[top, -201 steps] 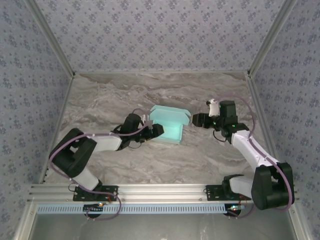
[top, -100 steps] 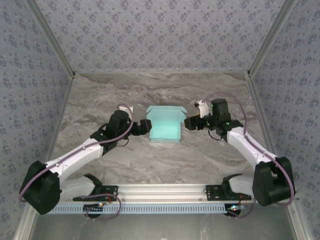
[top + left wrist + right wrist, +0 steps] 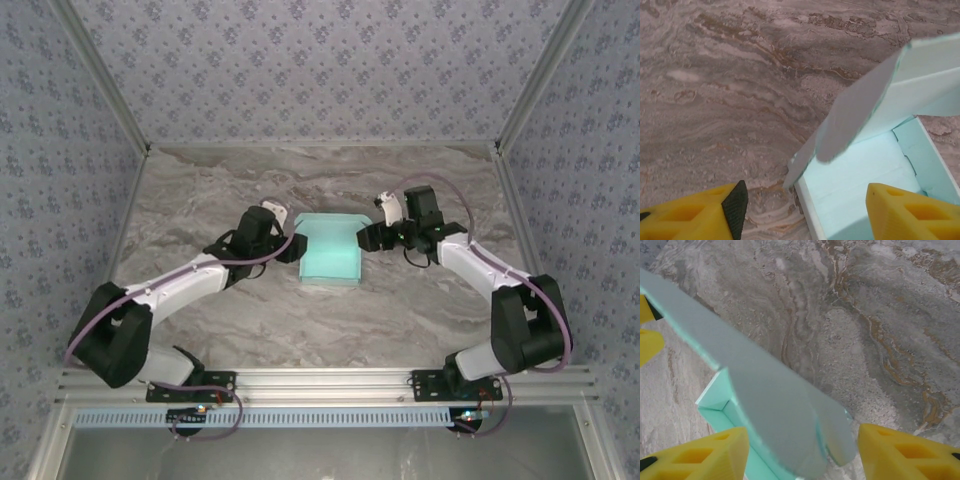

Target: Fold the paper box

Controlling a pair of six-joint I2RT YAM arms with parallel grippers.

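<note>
The paper box (image 3: 330, 256) is a pale aqua open tray in the middle of the table, with its lid flap raised along the far edge. My left gripper (image 3: 296, 248) stands at its left side and my right gripper (image 3: 362, 238) at its far right corner. In the left wrist view the box's left wall (image 3: 807, 200) runs between my spread yellow fingers (image 3: 700, 215), and neither finger touches it; the left gripper (image 3: 805, 205) is open. In the right wrist view the blurred grey-aqua flap (image 3: 775, 415) hangs between my right gripper's (image 3: 802, 450) open jaws with gaps on both sides.
The box lies on a grey-brown marble tabletop (image 3: 200, 190). Patterned walls (image 3: 320, 70) close in the back and both sides. An aluminium rail (image 3: 320, 385) with both arm bases runs along the near edge.
The left gripper has risen and shifted slightly left and farther back, the right one leftwards to the box's far right corner. The left jaws have narrowed.
</note>
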